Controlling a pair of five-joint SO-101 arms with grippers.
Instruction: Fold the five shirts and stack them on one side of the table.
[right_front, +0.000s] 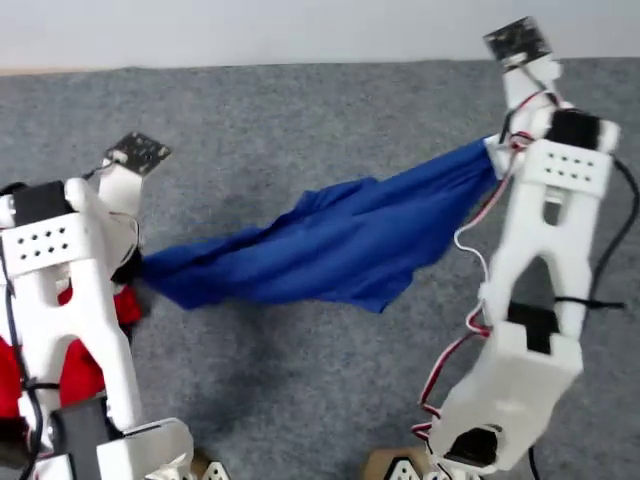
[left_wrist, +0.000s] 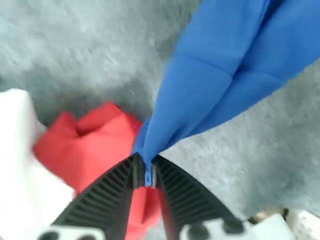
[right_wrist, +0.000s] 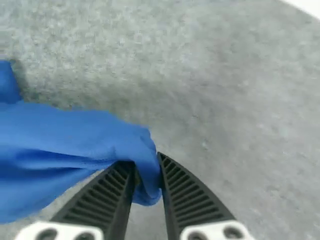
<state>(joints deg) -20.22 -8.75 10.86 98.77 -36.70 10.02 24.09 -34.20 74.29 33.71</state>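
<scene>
**High view.** The blue shirt (right_front: 330, 245) hangs stretched between the two arms. It appears to be lifted off the worktop (right_front: 300, 390) along most of its span, with a soft shadow on the grey surface beneath. The left claw (right_front: 137, 265) holds one end and the right claw (right_front: 497, 152) holds the opposite end. Judgement: the garment is held at two points so that it spreads out for laying flat, and no fold has been made yet. The middle sags into a loose pointed flap, which suggests thin, limp knit cloth with no stiffness. A red shirt (right_front: 120, 305) lies bunched just beside the blue shirt's left-claw end, partly under the left arm.

**Left wrist view.** The left claw (left_wrist: 144, 170) is closed on a narrow gathered tip of the blue shirt (left_wrist: 220, 75). Its ribbed black jaws pinch the tip with almost no gap. From the pinch the cloth fans out in broad, smooth folds. The red shirt (left_wrist: 85, 145) sits crumpled below that pinched tip, matte and creased.

**Right wrist view.** The right claw (right_wrist: 146, 172) is clamped on a rolled edge of the blue shirt (right_wrist: 65, 145), and a rounded wad of cloth bulges between the ribbed jaws. Past the shirt, the worktop (right_wrist: 225, 75) shows a grey, felt-like nap. Judgement: both claws hold only a little cloth near the edges, so either end could slip under more tension.
</scene>
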